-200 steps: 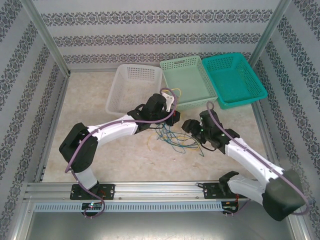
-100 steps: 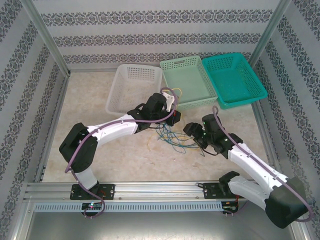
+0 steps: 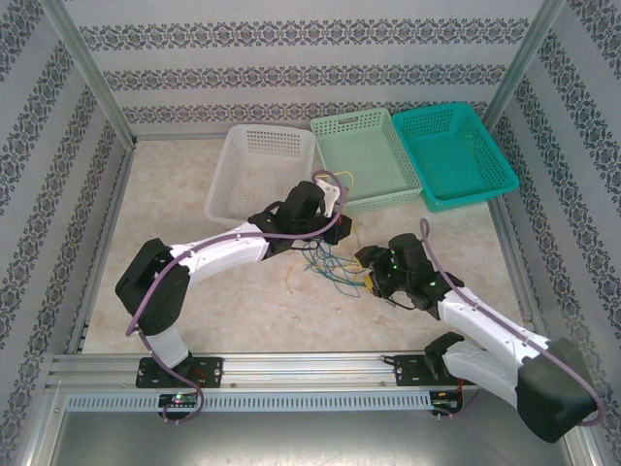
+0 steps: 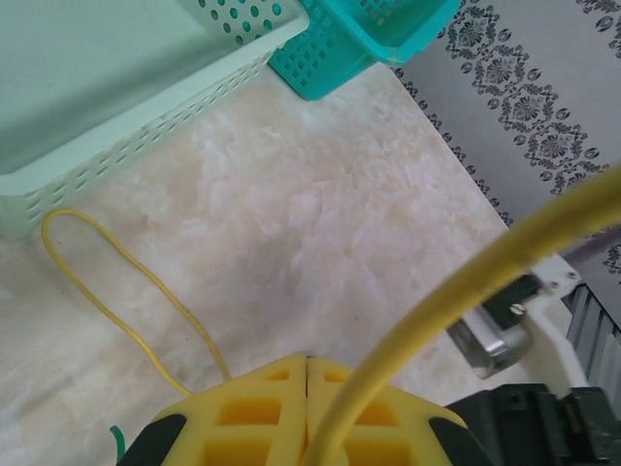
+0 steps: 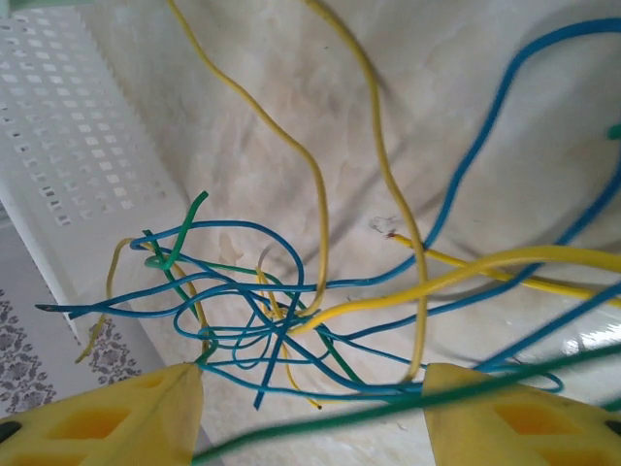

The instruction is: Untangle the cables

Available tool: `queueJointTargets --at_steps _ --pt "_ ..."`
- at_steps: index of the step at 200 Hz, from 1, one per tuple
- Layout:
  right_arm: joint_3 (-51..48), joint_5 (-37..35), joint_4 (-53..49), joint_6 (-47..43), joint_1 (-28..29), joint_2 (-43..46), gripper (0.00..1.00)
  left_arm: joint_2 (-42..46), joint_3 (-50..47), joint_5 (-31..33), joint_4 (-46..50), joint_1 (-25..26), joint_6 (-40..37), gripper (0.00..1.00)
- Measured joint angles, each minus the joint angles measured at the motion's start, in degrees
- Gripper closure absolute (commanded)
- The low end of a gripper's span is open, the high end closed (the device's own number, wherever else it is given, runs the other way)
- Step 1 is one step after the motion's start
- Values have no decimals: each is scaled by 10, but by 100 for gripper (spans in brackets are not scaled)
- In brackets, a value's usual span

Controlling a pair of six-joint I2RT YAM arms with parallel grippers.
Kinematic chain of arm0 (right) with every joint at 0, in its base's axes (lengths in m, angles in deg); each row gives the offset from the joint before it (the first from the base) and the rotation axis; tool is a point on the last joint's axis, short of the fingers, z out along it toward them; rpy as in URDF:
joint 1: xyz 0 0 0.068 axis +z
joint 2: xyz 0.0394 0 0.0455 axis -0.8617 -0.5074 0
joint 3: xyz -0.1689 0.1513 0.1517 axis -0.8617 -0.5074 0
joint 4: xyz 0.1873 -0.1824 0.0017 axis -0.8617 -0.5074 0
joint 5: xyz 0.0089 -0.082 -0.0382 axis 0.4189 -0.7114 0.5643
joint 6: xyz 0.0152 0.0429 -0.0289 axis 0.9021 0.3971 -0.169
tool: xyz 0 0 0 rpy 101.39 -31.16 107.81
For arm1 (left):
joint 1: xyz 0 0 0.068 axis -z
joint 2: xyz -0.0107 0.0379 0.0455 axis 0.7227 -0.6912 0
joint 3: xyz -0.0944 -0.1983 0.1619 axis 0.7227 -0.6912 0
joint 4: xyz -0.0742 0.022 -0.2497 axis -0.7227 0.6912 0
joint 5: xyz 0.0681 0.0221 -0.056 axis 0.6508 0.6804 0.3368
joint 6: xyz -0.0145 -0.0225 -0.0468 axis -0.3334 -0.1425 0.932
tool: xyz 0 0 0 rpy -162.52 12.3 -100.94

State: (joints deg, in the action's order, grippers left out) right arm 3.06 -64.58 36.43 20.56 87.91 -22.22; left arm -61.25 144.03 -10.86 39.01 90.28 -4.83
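The cables (image 3: 330, 264) lie as a loose knot of thin yellow, green and blue wires on the marble tabletop, between my two grippers. My left gripper (image 3: 340, 230) hangs just behind the knot. Its yellow fingers (image 4: 262, 408) are pressed together on a yellow cable (image 4: 116, 291), which loops away over the table. A blurred yellow stretch (image 4: 466, 291) passes close to the lens. My right gripper (image 3: 369, 270) sits at the knot's right edge. In the right wrist view the right gripper (image 5: 310, 413) is open, the tangle (image 5: 262, 311) lies just ahead, and a green cable (image 5: 388, 413) crosses between the fingers.
Three baskets stand along the back: white (image 3: 262, 170), pale green (image 3: 364, 155) and teal (image 3: 451, 150). The pale green basket (image 4: 116, 97) and the teal one (image 4: 359, 39) lie ahead of the left gripper. The white basket's wall (image 5: 78, 175) borders the tangle.
My right gripper has moved down and slightly toward the near edge, closing in on the tangle from the right. The left arm and its yellow cable have stayed put.
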Motion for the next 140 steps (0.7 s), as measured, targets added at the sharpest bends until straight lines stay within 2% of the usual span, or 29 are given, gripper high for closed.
queueJointTargets --at_steps 31,43,59,69,140 --pt "7 -7 37 1 0 -39 54 0 0 -2 -1 5 0 100" --pt "9 -10 46 -3 0 -45 67 0 0 -4 -1 6 0 100" --pt "13 -18 48 -7 0 -49 91 0 0 -4 -1 9 0 100" --pt "18 -24 39 -23 0 -49 100 0 0 -4 -1 9 0 100" --pt "24 -97 -68 -108 3 -60 100 69 -15 -20 -1 -12 33 100"
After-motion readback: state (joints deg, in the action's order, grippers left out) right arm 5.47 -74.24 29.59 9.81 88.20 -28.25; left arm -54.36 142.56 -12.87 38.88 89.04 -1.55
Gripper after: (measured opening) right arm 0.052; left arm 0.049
